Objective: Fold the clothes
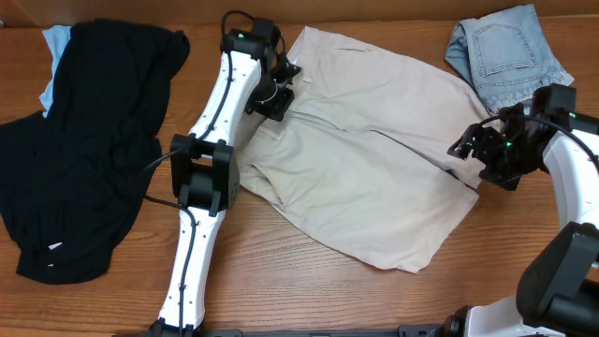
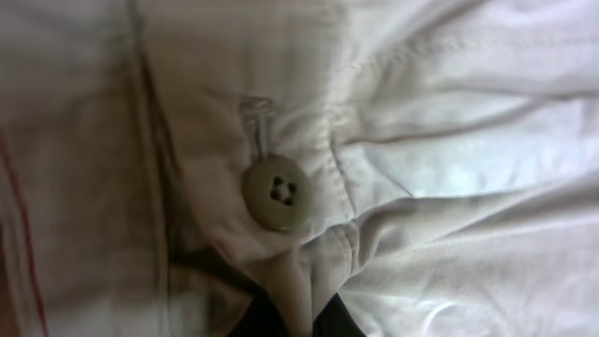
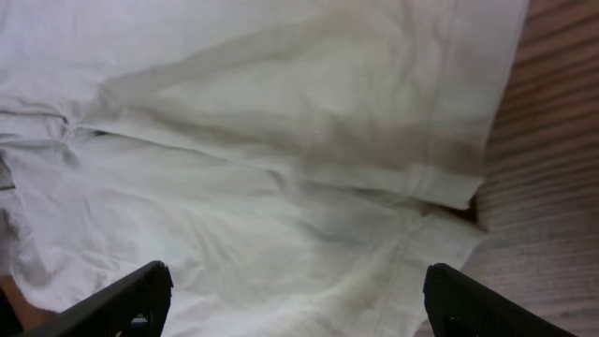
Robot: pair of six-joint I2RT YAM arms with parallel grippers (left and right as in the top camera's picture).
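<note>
Pale beige cotton shorts (image 1: 365,178), wide-legged, with waistband and fly: spread nearly flat across the middle of the brown wooden worktop (image 1: 309,300), waistband toward the left arm, leg hems toward the right arm. Creased through the middle; not yet folded anywhere.

Round grey-green four-hole button (image 2: 276,194): on the shorts' waistband, directly under the left wrist camera.

Left claw (image 1: 278,94): pressed down onto the shorts' waistband. Drawn narrow, apparently pinching a ridge of cloth between dark fingertips (image 2: 265,318). Probably placed there to drag the shorts across the worktop.

Right claw (image 1: 473,150): hung just above the shorts' outer leg hem (image 3: 440,187). Spread wide, holding nothing. Likely stationed there to take the opposite edge.

Large black crumpled garment (image 1: 84,140): well apart from the shorts, beyond the waistband side. No part of this job.

Light-blue denim shorts (image 1: 510,51): bunched near the shorts' far leg corner, touching the shorts' edge. Close enough to the right arm to be brushed during a lift.
</note>
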